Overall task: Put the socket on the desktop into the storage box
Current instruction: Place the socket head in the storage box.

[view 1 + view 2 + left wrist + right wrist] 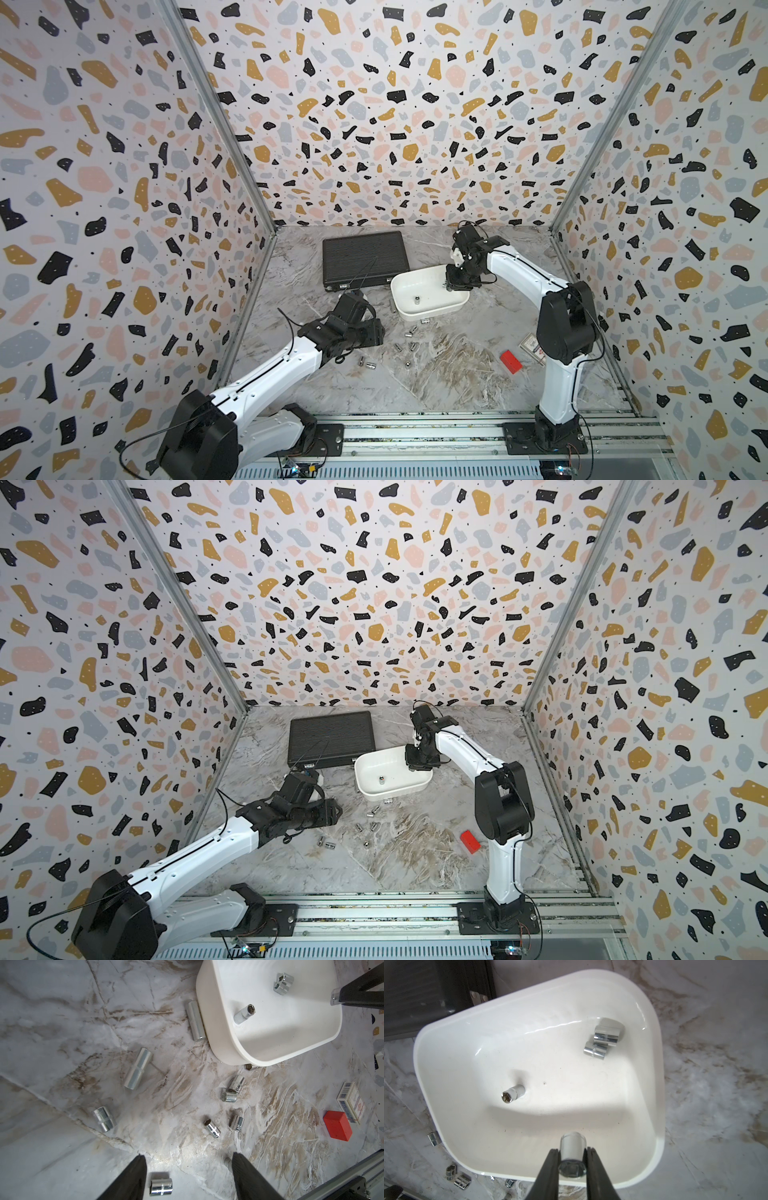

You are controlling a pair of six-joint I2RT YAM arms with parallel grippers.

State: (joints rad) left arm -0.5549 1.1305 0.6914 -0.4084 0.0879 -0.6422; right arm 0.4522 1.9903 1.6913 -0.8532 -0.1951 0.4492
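In both top views the storage box (428, 312) sits on the desktop (436, 386) toward its far edge, just beside the black ribbed case (363, 257). The right gripper (454, 286) hangs over the box's right end. The loose sockets (411, 331) lie scattered mid-desktop, between the box and the near edge, with the left gripper (337, 811) hovering at their left.

In the left wrist view, the left gripper (188, 1155) has its jaws spread and empty above the desktop. A short socket (161, 1186) shows between them, lower down.

In the right wrist view, the right gripper (572, 1150) pinches the held socket (572, 1144) by its sides, just inside the box's rim and clear of the floor. Already in the box are an upright socket (512, 1094) and a lying pair (605, 1040).

The step in hand looks like the drop. The next move probably calls for spreading the right jaws, perhaps after lowering a little so the socket does not bounce out. Many sockets are left to fetch.
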